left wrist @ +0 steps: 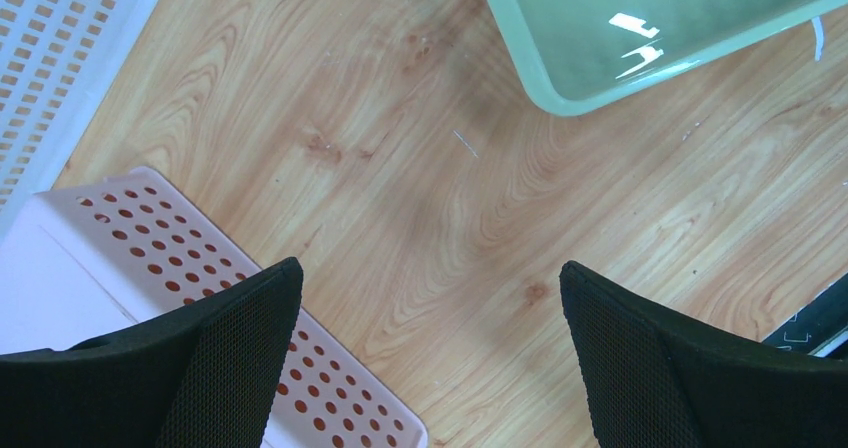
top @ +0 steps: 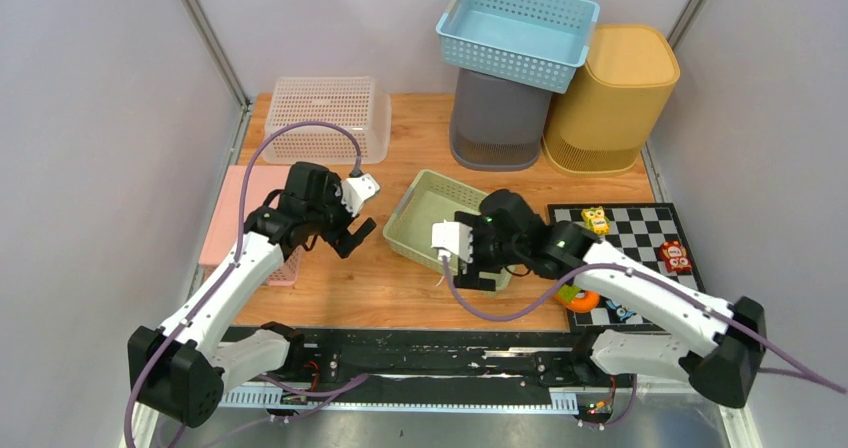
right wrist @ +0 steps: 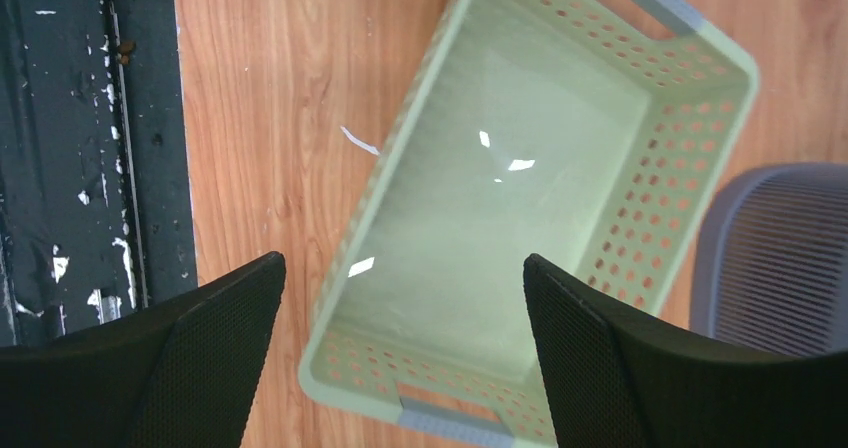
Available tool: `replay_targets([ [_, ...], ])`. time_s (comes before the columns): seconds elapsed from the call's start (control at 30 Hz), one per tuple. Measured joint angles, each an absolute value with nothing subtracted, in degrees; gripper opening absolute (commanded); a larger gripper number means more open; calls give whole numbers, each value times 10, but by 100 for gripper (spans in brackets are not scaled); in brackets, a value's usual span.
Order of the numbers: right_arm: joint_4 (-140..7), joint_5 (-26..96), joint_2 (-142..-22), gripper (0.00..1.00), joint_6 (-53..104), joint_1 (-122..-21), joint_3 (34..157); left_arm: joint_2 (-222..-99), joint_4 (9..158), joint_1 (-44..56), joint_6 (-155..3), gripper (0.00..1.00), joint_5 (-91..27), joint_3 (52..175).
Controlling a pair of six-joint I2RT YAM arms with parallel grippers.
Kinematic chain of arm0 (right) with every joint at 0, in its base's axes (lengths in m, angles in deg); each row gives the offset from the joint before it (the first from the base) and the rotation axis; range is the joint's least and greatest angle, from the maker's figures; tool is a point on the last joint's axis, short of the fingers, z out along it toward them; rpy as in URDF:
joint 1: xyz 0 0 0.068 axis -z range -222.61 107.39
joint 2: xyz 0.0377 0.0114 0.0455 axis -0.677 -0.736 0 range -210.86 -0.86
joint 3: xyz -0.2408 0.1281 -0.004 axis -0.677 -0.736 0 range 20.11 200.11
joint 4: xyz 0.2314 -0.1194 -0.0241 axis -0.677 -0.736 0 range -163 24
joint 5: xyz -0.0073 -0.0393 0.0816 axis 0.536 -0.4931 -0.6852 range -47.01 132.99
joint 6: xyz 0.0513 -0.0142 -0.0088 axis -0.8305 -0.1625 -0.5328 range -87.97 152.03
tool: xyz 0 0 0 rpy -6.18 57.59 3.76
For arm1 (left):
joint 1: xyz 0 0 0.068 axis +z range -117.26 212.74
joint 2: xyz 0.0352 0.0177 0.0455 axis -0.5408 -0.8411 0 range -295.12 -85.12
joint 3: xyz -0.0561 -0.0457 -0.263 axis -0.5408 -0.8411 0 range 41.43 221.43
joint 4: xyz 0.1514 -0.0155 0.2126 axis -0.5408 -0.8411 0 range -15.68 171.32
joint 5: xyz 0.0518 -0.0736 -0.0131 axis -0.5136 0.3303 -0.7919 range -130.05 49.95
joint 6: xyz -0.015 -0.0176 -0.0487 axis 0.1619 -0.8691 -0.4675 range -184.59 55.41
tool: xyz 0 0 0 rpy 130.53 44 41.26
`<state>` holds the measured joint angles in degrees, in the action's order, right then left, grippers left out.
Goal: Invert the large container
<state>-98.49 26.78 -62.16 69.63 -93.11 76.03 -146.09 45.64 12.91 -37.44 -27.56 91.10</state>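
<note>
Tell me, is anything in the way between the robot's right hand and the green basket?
No, nothing I can see. The right hand hangs open just above the green basket, and the basket looks empty inside.

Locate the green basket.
Top view: the green basket sits upright mid-table, beneath the right tool, just in front of the grey bin, left of the chessboard.
</note>
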Motion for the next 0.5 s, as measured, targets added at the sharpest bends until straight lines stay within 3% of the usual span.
replay_targets([
  [0.27, -923, 376, -761, 83, 643, -1028, 759, -1467, 469, 129, -373, 100, -278, 908],
  [0.5, -904, 477, -857, 69, 605, -1060, 795, -1465, 475, 129, -373, 100, -286, 902],
])
